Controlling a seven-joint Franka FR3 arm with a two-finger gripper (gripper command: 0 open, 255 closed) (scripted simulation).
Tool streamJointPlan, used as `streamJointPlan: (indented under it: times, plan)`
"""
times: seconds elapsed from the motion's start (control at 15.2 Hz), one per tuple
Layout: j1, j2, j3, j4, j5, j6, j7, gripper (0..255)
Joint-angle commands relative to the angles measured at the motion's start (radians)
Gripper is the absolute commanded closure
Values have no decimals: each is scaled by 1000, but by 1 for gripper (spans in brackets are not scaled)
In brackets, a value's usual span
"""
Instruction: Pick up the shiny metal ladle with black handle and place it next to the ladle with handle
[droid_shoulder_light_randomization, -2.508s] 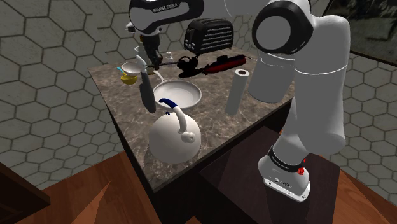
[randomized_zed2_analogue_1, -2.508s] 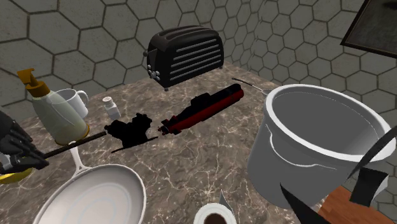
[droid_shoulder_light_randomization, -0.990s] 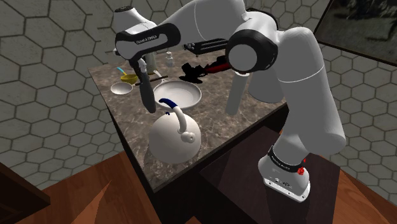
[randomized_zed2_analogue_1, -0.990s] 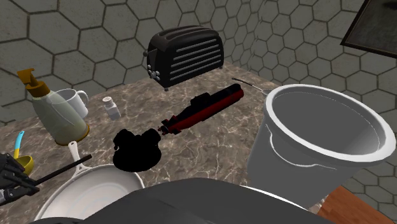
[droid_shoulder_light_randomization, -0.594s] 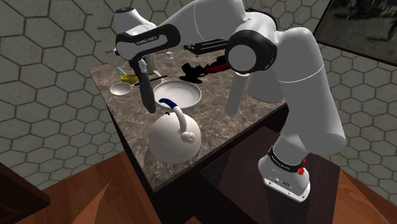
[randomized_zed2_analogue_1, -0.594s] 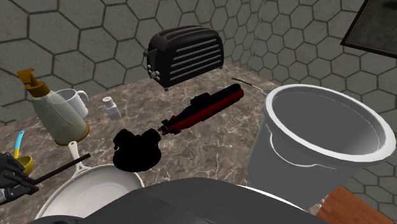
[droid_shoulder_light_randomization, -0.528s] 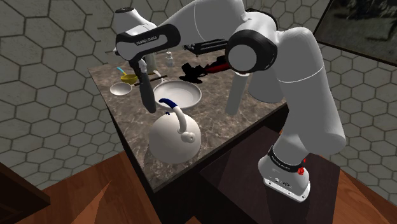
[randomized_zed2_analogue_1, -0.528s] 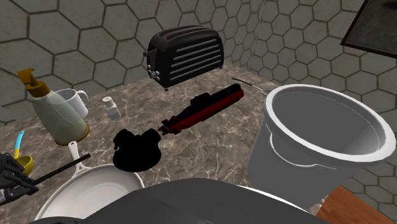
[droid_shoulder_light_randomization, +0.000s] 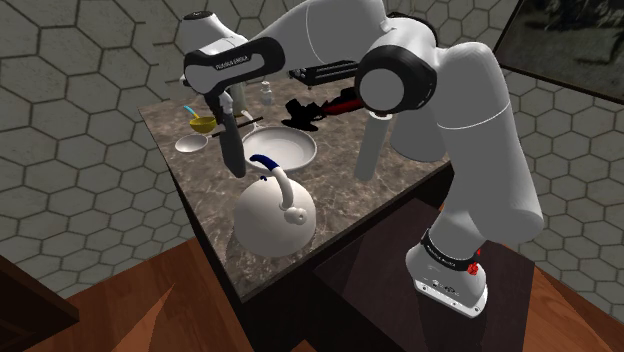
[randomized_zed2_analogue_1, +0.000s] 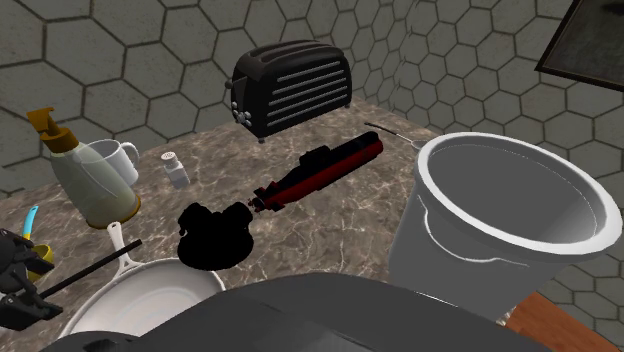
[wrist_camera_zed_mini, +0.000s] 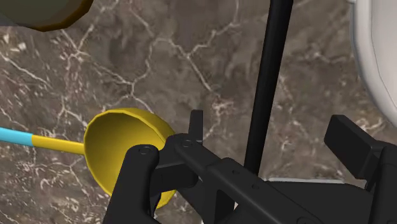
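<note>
gripper (wrist_camera_zed_mini: 248, 149): released, fingers spread | black-handled ladle (wrist_camera_zed_mini: 272, 70): handle between fingers, untouched; lies on counter (droid_shoulder_light_randomization: 195, 185), shoulder view's upper left | yellow ladle (wrist_camera_zed_mini: 124, 149): just beside

**Gripper low over the counter, a thin black handle running out of it**

The black gripper (randomized_zed2_analogue_1: 14, 285) sits above the marbled counter (randomized_zed2_analogue_1: 330, 225). A thin black handle (randomized_zed2_analogue_1: 95, 267) runs out from it and crosses the stem of a white frying pan (randomized_zed2_analogue_1: 150, 305) that lies near the gripper. Just beside the gripper is a yellow ladle (randomized_zed2_analogue_1: 38, 257) with a blue handle. A little further from it stand a pump bottle (randomized_zed2_analogue_1: 85, 180), a white mug (randomized_zed2_analogue_1: 118, 157) and a small white shaker (randomized_zed2_analogue_1: 176, 168). Further off lie a shapeless black object (randomized_zed2_analogue_1: 215, 235) and a long red-and-black item (randomized_zed2_analogue_1: 322, 170). A black toaster (randomized_zed2_analogue_1: 290, 85) and a large white pot (randomized_zed2_analogue_1: 500, 240) stand well apart from the gripper
</note>
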Motion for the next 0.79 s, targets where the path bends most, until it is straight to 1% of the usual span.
streamJointPlan:
  times: [0.0,0.26,0.73]
  plan:
    - [6,23,3,0,-2,-1,9,0]
    - [16,-18,-2,61,-10,-102,13,0]
    - [16,-18,-2,61,-10,-102,13,0]
